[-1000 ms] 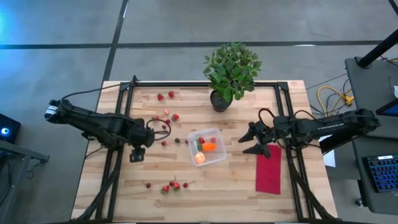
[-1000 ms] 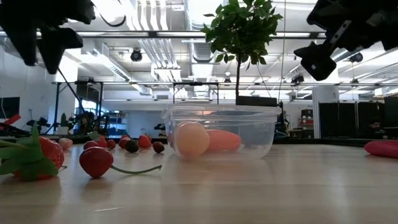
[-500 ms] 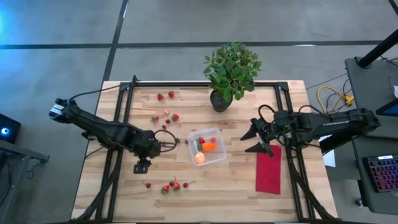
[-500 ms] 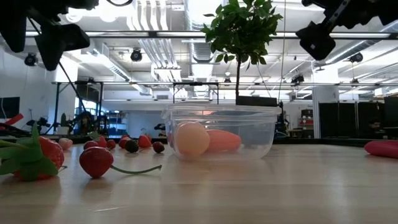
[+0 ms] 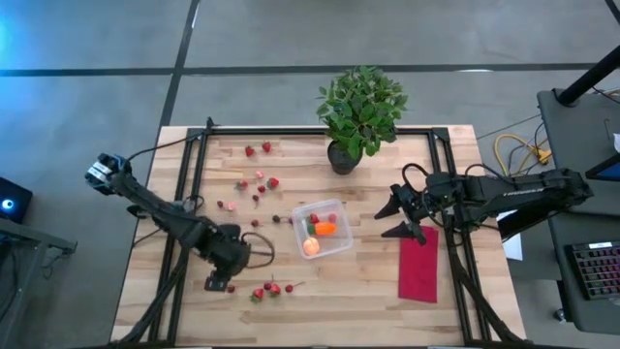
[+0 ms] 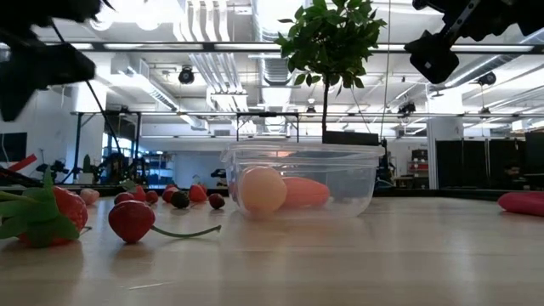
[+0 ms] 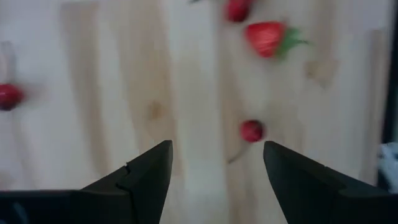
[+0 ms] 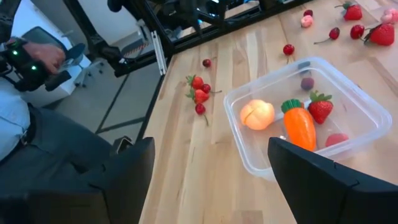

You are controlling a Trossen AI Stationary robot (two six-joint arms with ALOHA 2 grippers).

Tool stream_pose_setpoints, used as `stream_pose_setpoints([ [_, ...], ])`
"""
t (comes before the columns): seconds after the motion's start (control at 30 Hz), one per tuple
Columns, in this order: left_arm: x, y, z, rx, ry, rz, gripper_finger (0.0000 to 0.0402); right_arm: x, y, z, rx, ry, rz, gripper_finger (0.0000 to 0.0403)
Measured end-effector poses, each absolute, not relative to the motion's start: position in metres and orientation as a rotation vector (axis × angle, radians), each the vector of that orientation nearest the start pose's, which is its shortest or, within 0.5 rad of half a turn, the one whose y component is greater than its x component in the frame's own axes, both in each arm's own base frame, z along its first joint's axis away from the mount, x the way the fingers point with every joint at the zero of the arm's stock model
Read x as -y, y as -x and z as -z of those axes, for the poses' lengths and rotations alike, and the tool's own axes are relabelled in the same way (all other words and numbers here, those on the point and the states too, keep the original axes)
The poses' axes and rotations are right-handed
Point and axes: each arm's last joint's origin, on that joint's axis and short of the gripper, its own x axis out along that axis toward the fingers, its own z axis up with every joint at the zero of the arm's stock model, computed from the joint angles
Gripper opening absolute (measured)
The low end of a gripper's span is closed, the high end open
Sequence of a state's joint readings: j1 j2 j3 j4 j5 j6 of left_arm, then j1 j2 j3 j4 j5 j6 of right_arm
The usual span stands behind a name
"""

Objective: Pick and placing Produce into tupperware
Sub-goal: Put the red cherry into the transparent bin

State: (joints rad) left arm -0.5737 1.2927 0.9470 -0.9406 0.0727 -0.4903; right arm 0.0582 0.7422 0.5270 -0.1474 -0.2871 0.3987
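The left pincer (image 7: 214, 163) hung spread over loose strawberries (image 7: 267, 38) on the worktop (image 5: 368, 281) near the tupperware (image 5: 341, 242); small, light, seemingly soft, each probably wanted a gentle pinch across its body.

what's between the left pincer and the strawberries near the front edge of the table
A small red cherry. The left pincer hangs open just beside the strawberries, with the cherry between. In the wrist view a small strawberry lies ahead of its open fingers.

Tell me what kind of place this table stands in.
Probably a robotics lab or workshop: the wooden table stands on concrete floor, exposed ceiling pipes run overhead, and a keyboard sits beside it.
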Motion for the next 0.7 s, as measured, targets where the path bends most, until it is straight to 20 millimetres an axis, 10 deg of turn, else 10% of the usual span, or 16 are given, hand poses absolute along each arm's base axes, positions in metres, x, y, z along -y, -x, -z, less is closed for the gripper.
stream_pose_setpoints([
  [0.4,0.153,-0.194,-0.247,-1.196,0.351,0.256,0.0238,-0.018,-0.166,-0.254,-0.424,-0.432,-0.265,0.0307],
  [0.7,0.162,-0.179,-0.224,-1.51,0.575,0.2,0.0238,-0.018,-0.166,-0.255,-0.421,-0.432,-0.266,0.0309],
])
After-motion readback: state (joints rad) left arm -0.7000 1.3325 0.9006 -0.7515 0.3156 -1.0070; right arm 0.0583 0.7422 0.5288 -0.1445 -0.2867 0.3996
